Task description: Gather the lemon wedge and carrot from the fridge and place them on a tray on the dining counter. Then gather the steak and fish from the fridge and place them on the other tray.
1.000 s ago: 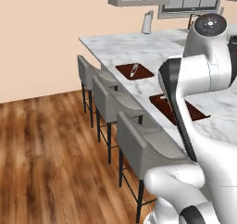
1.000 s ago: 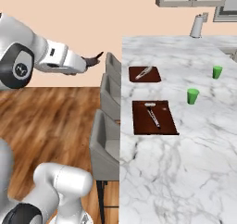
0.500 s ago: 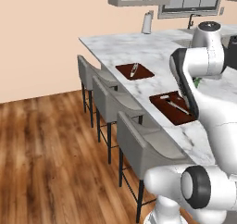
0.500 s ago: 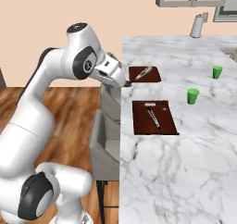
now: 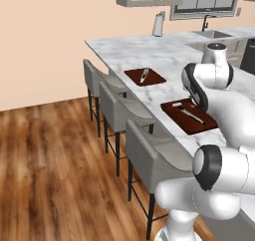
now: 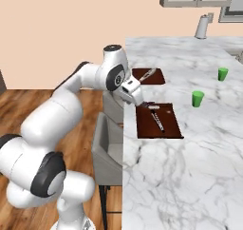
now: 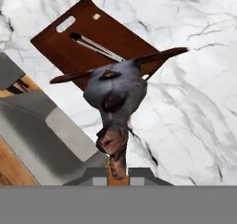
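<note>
My gripper (image 7: 115, 172) is shut on the tail of the fish (image 7: 115, 91), a dark grey lump with brown fins that hangs from my fingertips. It hovers over the near edge of the white marble dining counter (image 6: 190, 167), just short of the near brown tray (image 7: 104, 35). That tray (image 6: 159, 122) carries a thin silver utensil (image 7: 95, 46). In the right base view the gripper (image 6: 141, 100) sits at this tray's left corner. A second brown tray (image 6: 149, 75), also holding a utensil, lies farther along the counter.
Grey stools (image 5: 149, 160) line the counter's edge below my hand. Two green cups (image 6: 197, 98) (image 6: 222, 73) stand to the right of the trays. A white bottle (image 6: 202, 27) sits at the far end, near a sink (image 5: 214, 34). Wood floor (image 5: 50, 175) lies to the left.
The arm has swung from out over the floor and stools in to the counter edge, carrying the fish up to the near tray. The trays and cups have not moved.
</note>
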